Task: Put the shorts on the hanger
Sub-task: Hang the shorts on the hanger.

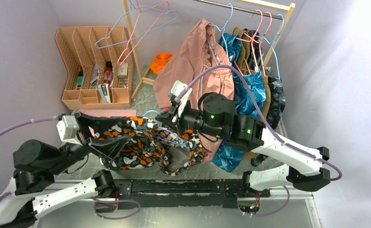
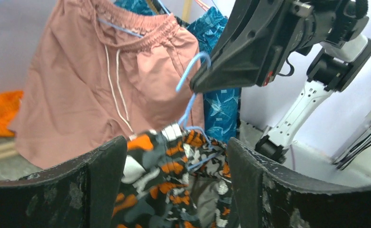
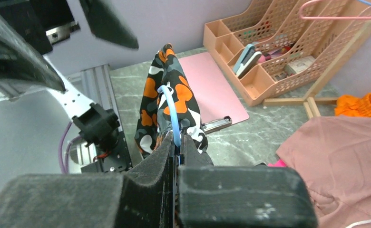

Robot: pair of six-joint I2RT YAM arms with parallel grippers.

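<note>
The shorts [image 1: 141,145], in an orange, black, white and grey blotch print, hang bunched over the light-blue hanger [image 1: 167,134] above the table's front. My right gripper [image 3: 178,140] is shut on the hanger [image 3: 171,111] just below its hook, the shorts [image 3: 160,95] drooping past its tips. My left gripper [image 2: 174,147] stands open at the left end of the shorts [image 2: 174,180], its jaws wide apart, with fabric and the hanger's hook [image 2: 189,102] seen between them. From above, the left gripper [image 1: 111,138] sits against the fabric's left side, the right gripper [image 1: 167,118] at its top.
A clothes rack at the back holds dusty-pink shorts [image 1: 193,61], a blue leaf-print garment [image 1: 250,90] and darker clothes. Pink hangers [image 1: 145,28] lean at the back. A pink file organiser [image 1: 95,61] stands back left, an orange cloth [image 1: 162,61] beside it, a pink clipboard [image 3: 212,90] on the table.
</note>
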